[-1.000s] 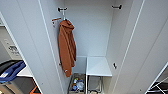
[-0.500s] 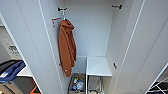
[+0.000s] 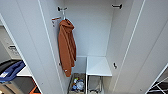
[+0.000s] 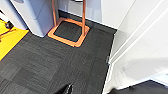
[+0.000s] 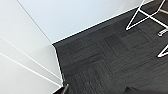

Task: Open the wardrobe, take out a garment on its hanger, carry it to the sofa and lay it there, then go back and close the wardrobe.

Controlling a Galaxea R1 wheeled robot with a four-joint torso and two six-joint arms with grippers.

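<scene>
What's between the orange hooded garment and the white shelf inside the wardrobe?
In the head view, only bare white back panel of the wardrobe separates the orange hooded garment from the white shelf.

Nothing here can actually be read. Inside the open wardrobe a small orange tag sticks out at the left, just beside the top of the rust-orange hooded garment, but whatever is printed on it is too small and blurred to make out. Down at the near left a white label sits on a blue fabric thing, and its marks are equally unreadable. The bin of odds and ends on the wardrobe floor shows colours but no legible brand or lettering. The carpet and white panels in the wrist views carry no writing.
</scene>
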